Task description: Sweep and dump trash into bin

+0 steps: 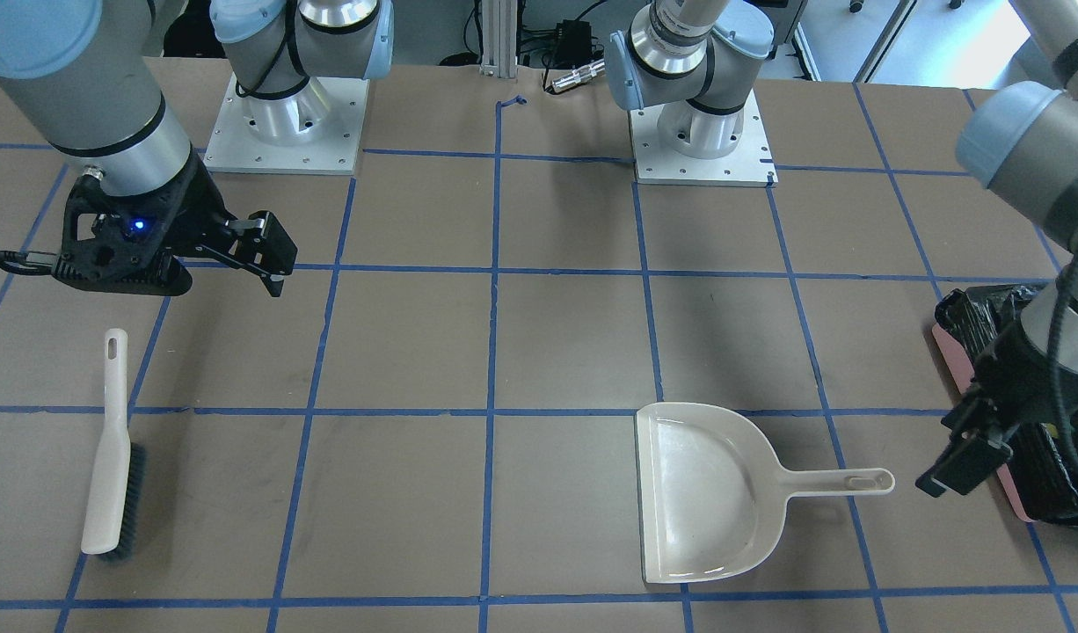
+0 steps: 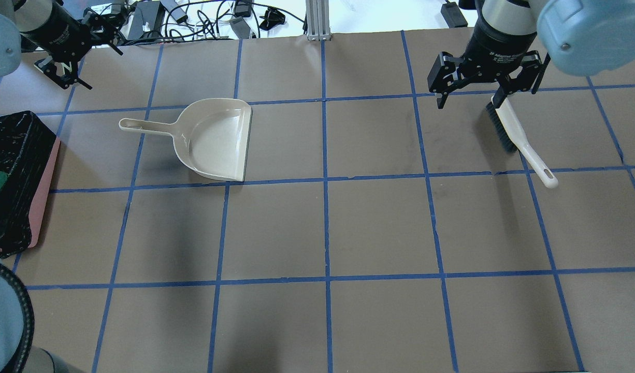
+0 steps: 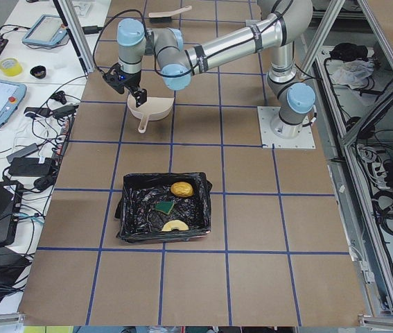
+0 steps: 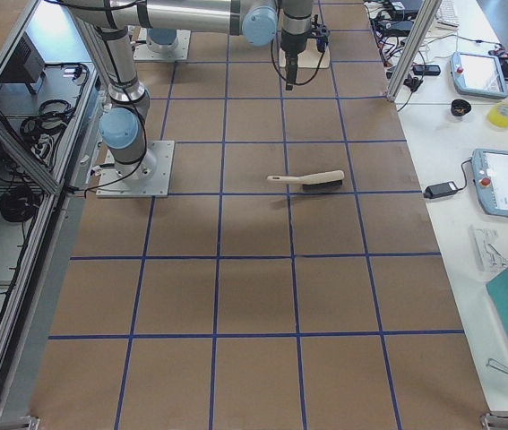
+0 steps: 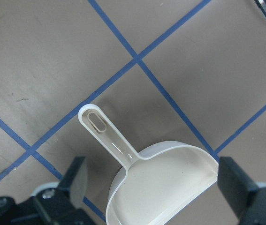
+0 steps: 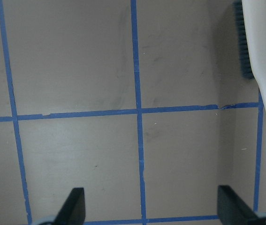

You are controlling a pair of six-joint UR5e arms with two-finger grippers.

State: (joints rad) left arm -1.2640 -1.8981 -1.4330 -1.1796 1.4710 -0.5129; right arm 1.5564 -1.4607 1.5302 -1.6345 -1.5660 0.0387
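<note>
The left gripper (image 5: 154,182) and the right gripper (image 6: 147,206) are both spread wide and hold nothing. The lumpy golden roll (image 3: 181,189) lies inside the rectangular bin (image 3: 128,215), on its crinkly black bag. The smooth beige dustpan (image 2: 214,140) lies flat.

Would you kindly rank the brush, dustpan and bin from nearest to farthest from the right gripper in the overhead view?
1. Brush, right beside the right gripper.
2. Dustpan, left of centre.
3. Bin, at the view's left edge.
</note>
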